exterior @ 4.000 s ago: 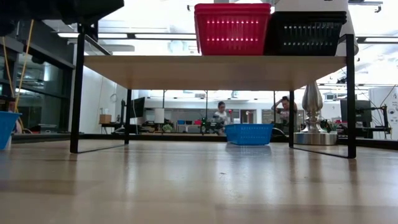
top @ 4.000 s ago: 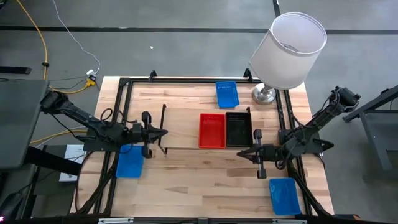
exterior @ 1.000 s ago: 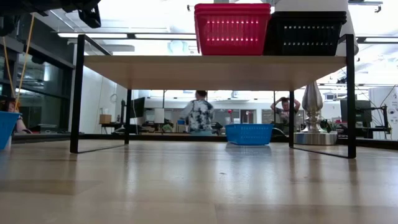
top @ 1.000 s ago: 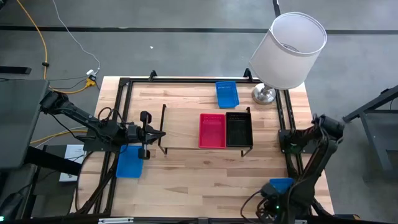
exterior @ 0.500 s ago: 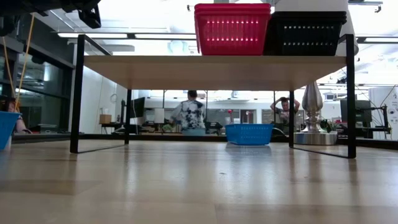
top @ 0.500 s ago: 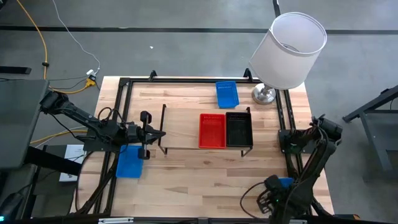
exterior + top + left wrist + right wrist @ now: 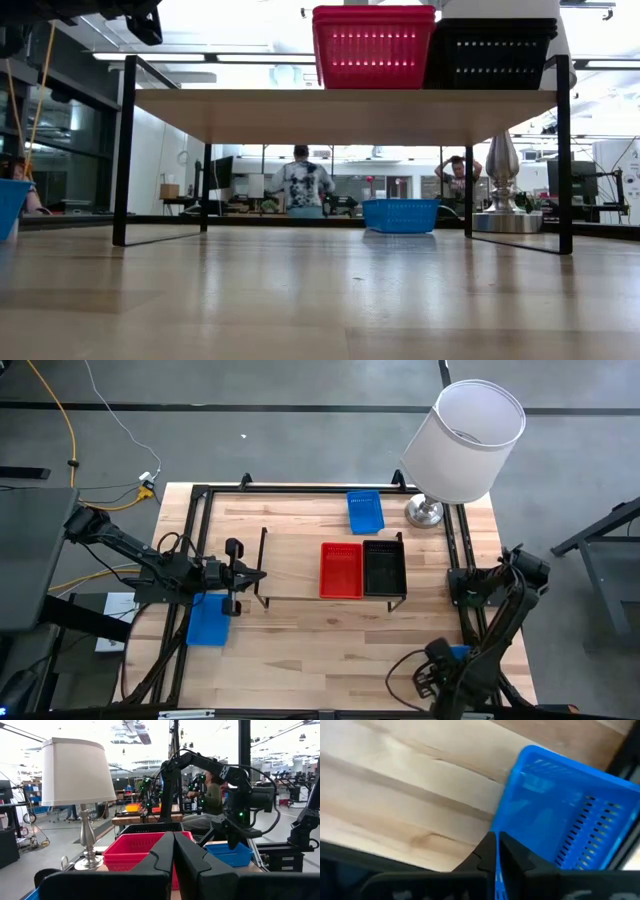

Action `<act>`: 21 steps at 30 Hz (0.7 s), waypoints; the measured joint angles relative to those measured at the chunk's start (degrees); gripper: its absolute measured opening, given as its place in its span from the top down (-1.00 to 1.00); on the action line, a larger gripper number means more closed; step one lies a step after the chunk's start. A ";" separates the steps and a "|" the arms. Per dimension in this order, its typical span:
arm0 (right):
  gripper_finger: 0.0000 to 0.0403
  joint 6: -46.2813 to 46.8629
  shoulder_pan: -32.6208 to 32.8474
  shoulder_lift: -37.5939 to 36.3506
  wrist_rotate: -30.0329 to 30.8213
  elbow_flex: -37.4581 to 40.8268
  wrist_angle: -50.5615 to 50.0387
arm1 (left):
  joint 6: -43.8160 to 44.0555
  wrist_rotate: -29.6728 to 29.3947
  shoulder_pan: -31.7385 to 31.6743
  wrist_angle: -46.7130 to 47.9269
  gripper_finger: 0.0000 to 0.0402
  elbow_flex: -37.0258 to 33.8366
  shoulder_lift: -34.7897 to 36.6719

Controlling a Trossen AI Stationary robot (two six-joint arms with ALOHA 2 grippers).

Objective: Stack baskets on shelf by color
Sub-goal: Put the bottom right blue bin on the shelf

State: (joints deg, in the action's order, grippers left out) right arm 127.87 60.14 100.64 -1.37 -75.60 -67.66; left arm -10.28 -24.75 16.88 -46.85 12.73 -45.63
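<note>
Hovering low at worktop (image 7: 300,650) front-right corner, right gripper (image 7: 495,851) fingers together at blue basket (image 7: 565,827) rim; left gripper (image 7: 262,573) pressed together, empty, beside shelf (image 7: 290,565); red basket (image 7: 341,569) and black basket (image 7: 384,567) side by side on shelf; two other blue baskets on worktop.

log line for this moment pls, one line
left gripper: shut, empty, waiting by shelf | right gripper: shut over near-right blue basket | red stack, black stack on shelf
</note>
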 joint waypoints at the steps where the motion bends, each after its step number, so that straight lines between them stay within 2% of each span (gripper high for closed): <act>1: 0.93 0.81 -0.02 0.00 -0.88 0.42 0.10 | 0.00 0.00 0.00 0.00 0.99 0.00 0.00; 5: 0.72 1.12 -0.02 0.00 -2.71 1.19 1.01 | -0.84 -0.11 -0.07 -0.02 0.99 0.00 0.00; 14: 0.07 1.19 -0.04 0.00 -2.14 1.23 3.91 | -0.63 -0.11 -0.07 -0.02 0.99 0.00 0.00; 17: -0.05 2.37 -0.04 -0.02 -2.14 1.57 4.10 | -0.46 -0.11 -0.07 0.00 0.99 0.00 0.00; 21: -0.11 2.32 -0.07 0.07 -2.16 4.27 8.63 | -0.41 -0.09 -0.09 0.04 0.99 0.00 0.00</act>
State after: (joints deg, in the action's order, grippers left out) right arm 130.19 60.07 100.71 -3.53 -71.33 -59.03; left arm -10.70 -24.84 16.80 -46.81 12.73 -45.62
